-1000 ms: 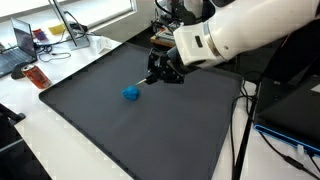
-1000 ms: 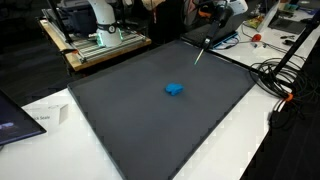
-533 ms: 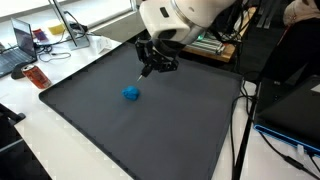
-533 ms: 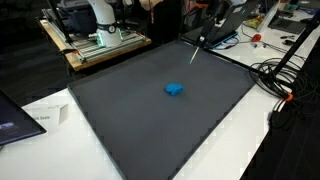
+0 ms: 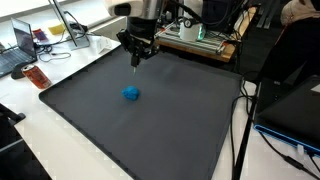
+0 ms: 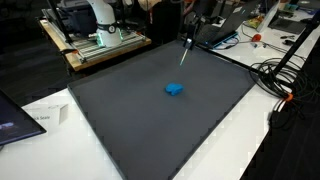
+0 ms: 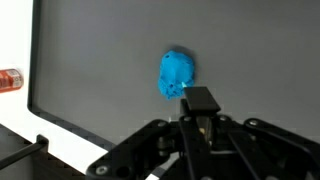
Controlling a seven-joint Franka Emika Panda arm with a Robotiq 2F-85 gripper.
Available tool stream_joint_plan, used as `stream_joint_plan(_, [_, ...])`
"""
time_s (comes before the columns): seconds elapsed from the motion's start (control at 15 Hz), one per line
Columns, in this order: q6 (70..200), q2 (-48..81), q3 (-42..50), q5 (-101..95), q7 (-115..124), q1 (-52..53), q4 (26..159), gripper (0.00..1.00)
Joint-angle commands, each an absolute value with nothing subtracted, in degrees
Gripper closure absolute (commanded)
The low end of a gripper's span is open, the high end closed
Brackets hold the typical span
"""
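My end effector (image 5: 136,54) is clenched on a thin stick (image 6: 183,54) (tip pointing down) above the dark mat (image 5: 160,130), the blue lump (image 5: 131,93) untouched and apart.

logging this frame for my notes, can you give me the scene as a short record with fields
gripper: shut, raised over the far part of the mat
held: thin rod, hanging down from the jaws, its tip seems clear of the mat
nearest thing: blue lump, lying on the mat, apart from the rod
surface: dark mat on a white table
beside the mat: small red can on the table
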State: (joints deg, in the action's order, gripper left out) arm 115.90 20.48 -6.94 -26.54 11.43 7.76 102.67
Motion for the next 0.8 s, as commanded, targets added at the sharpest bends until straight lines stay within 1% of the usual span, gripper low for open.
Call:
stream_joint_plan(0.0, [122.42, 16.88, -5.72, -20.54, 5.77, 5.68, 108.6, 0.97])
stream_joint_plan(0.33, [127.89, 18.38, -4.05, -16.33, 1.83, 3.9, 110.92, 0.97])
stream_joint_plan(0.73, [130.79, 19.83, -3.07, -13.85, -1.04, 3.0, 112.39, 0.97])
